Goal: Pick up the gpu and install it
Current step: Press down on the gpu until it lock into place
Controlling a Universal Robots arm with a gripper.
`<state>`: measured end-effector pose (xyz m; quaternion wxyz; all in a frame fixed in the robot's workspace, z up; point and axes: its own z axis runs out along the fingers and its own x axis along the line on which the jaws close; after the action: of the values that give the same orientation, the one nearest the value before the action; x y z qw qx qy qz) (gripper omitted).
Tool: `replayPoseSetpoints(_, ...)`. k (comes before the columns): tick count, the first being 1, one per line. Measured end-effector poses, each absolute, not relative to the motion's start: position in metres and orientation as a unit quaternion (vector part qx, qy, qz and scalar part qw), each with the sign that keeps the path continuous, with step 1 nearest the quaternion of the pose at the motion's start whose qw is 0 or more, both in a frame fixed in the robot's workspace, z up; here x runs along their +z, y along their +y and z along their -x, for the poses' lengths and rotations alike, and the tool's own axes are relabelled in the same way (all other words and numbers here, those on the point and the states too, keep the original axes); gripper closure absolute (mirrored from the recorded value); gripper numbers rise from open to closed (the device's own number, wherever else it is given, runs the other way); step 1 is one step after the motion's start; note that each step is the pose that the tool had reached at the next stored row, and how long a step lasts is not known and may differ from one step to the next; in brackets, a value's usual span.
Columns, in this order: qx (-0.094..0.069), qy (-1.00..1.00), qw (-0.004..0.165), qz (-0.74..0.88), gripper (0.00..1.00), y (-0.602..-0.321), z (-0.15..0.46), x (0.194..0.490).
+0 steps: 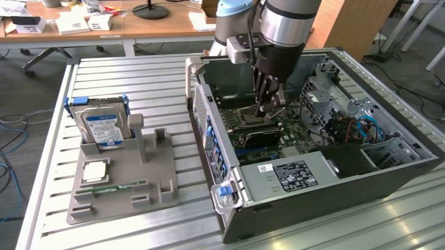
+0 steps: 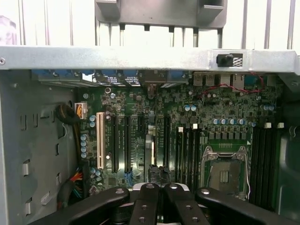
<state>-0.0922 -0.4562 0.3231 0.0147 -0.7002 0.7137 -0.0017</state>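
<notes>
The gpu [image 1: 256, 138], a thin dark card, stands on edge in a slot of the green motherboard [image 1: 292, 130] inside the open computer case [image 1: 313, 203]. My gripper [image 1: 264, 112] hangs straight down into the case, just above the card's upper edge. Whether it touches the card I cannot tell. In the wrist view my gripper [image 2: 161, 190] points down at the row of black expansion slots [image 2: 126, 143], its black fingers [image 2: 149, 201] pressed together with nothing seen between them. The empty CPU socket [image 2: 225, 171] lies beside the slots.
On the exterior view's left, a grey holder [image 1: 156, 187] carries a silver hard drive [image 1: 104, 125], a CPU [image 1: 95, 172] and a green RAM stick [image 1: 111, 188]. The power supply [image 1: 288, 174] and the drive cages [image 1: 334, 104] crowd the case. The case wall [image 1: 201, 104] rises between holder and motherboard.
</notes>
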Motion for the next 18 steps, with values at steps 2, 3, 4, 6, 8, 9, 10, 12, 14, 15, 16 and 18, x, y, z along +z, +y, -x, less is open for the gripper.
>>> replayPoseSetpoints(2, -0.002, 0.715, 0.015, 0.699, 0.89, -0.456, 0.092, 0.319)
replayPoseSetpoints(3, -0.002, 0.715, 0.015, 0.699, 0.89, -0.456, 0.092, 0.318)
replayPoseSetpoints(4, -0.002, 0.716, 0.015, 0.698, 0.89, -0.456, 0.092, 0.316)
replayPoseSetpoints(6, -0.002, 0.717, 0.015, 0.697, 0.89, -0.456, 0.092, 0.312)
replayPoseSetpoints(8, -0.002, 0.717, 0.015, 0.697, 0.89, -0.456, 0.092, 0.308)
replayPoseSetpoints(9, -0.002, 0.718, 0.015, 0.696, 0.89, -0.456, 0.092, 0.307)
replayPoseSetpoints(10, -0.002, 0.718, 0.015, 0.696, 0.89, -0.456, 0.092, 0.305)
replayPoseSetpoints(12, -0.002, 0.719, 0.015, 0.695, 0.89, -0.456, 0.092, 0.301)
replayPoseSetpoints(14, -0.002, 0.720, 0.015, 0.694, 0.89, -0.456, 0.092, 0.298)
replayPoseSetpoints(15, -0.002, 0.720, 0.015, 0.694, 0.89, -0.456, 0.092, 0.296)
replayPoseSetpoints(16, -0.002, 0.721, 0.015, 0.693, 0.89, -0.456, 0.092, 0.294)
replayPoseSetpoints(18, -0.002, 0.721, 0.015, 0.693, 0.89, -0.456, 0.092, 0.290)
